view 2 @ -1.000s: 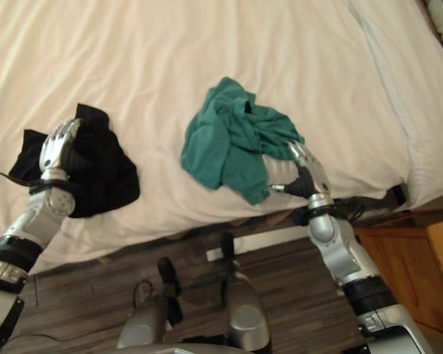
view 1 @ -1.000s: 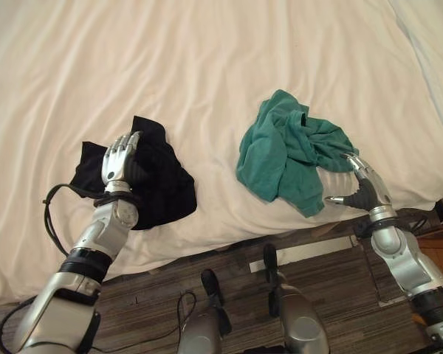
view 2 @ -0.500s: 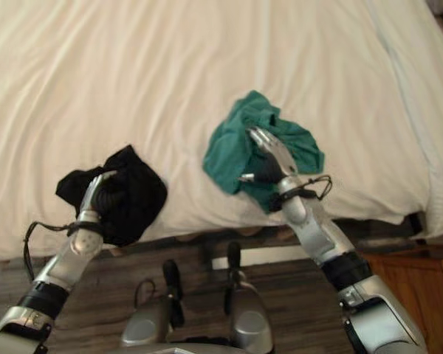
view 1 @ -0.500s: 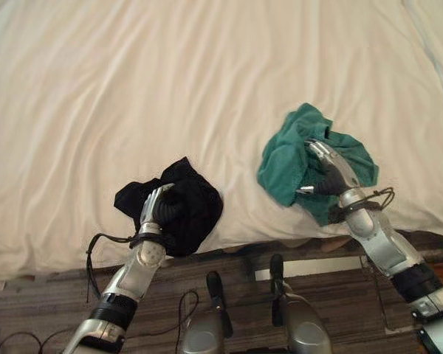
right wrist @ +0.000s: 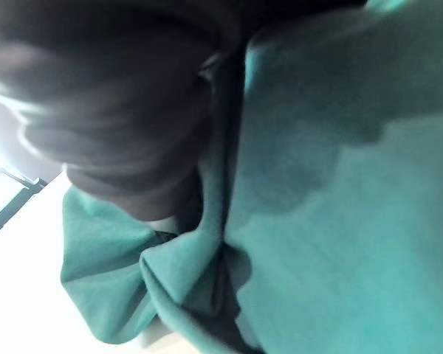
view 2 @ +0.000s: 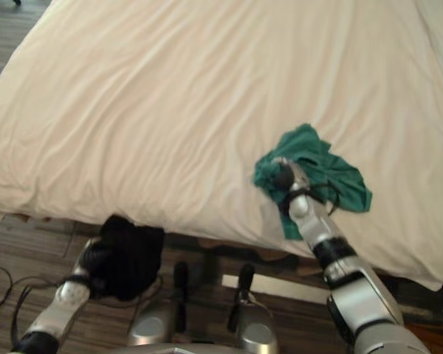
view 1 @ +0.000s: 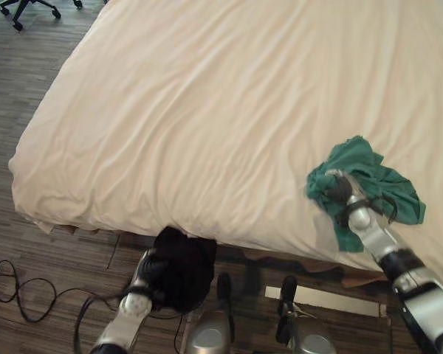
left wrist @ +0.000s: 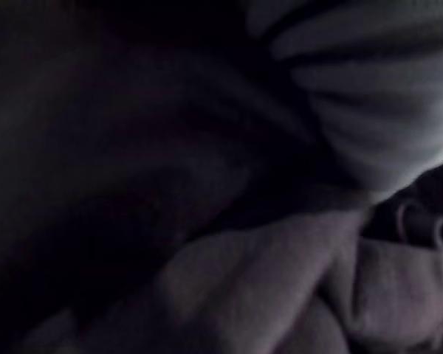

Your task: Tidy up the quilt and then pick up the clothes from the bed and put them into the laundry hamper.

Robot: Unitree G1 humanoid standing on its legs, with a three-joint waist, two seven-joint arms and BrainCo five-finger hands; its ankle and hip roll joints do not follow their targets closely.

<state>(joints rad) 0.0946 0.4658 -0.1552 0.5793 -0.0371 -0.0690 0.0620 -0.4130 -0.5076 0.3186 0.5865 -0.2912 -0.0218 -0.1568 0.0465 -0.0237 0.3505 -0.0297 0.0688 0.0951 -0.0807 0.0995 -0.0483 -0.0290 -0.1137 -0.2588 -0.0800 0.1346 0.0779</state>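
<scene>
Two garments are in play, and each robot hand has one. The left robot hand (view 1: 149, 267) has its fingers curled into a bunched black garment (view 1: 183, 267), which hangs clear of the bed (view 1: 207, 133), just off its near edge and above the wooden floor (view 1: 29, 251). The right robot hand (view 2: 284, 177) is closed on the crumpled green garment (view 2: 332, 173), which rests on the cream quilt (view 2: 170, 110) close to the near edge; its own wrist view shows green cloth (right wrist: 340, 221) folded tight against the hand.

Both pieces look light, soft and limp. They will sag and trail from wherever they are pinched, so a grip on a thick wad in the middle of the bundle should carry better than a grip on a single edge or sleeve, which would let the rest dangle and drag across the quilt or catch on the bed's edge. Neither looks slippery or fragile.

The quilt lies spread fairly smooth over the bed, with shallow wrinkles. An office chair base (view 1: 29, 7) shows at the far left corner of the floor.
</scene>
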